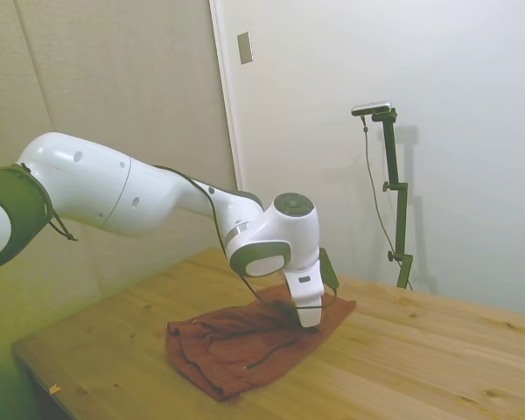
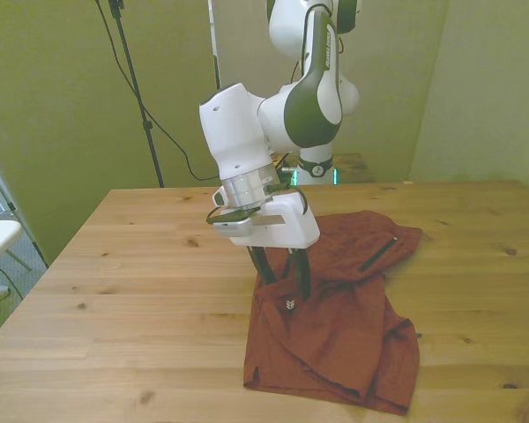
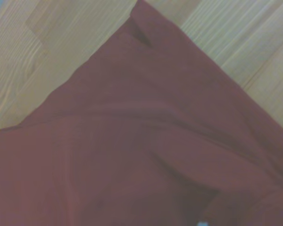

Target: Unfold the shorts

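I have the claw [image 2: 282, 275] down over the shorts [image 2: 339, 308], its 2 dark fingers [image 2: 303, 273] standing apart with their tips down at the cloth; I cannot tell whether any fabric is pinched between them. The shorts lie crumpled on the wooden table [image 2: 141, 264], toward the front view's right of its middle. Their long axis runs from the near edge back toward the front view's right, where a dark slit pocket [image 2: 381, 254] shows. The fabric is soft, rust-red and wrinkled, folded over itself, with a small pale logo [image 2: 288, 304] just below the fingers.
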`<control>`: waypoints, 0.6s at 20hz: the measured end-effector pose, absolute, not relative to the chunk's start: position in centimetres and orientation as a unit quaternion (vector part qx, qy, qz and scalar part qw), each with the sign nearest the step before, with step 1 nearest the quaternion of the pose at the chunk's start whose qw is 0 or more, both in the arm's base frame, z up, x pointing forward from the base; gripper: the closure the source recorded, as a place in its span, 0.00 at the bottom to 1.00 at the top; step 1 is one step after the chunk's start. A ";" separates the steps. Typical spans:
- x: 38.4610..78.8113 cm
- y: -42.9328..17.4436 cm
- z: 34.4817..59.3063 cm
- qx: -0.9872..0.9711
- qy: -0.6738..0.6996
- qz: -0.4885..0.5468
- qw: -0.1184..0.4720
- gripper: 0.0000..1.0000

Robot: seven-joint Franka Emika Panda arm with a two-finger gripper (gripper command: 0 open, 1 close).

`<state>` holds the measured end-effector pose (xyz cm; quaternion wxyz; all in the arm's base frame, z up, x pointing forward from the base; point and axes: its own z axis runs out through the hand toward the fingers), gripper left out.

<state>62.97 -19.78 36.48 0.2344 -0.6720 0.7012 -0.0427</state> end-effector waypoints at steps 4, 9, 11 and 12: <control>63.0 -20.6 35.6 -0.670 0.703 -0.041 0.234 1.00; 63.3 -20.6 35.9 -0.671 0.699 -0.044 0.242 1.00; 63.3 -20.7 35.7 -0.670 0.700 -0.042 0.245 1.00; 63.3 -20.7 35.5 -0.669 0.700 -0.041 0.246 1.00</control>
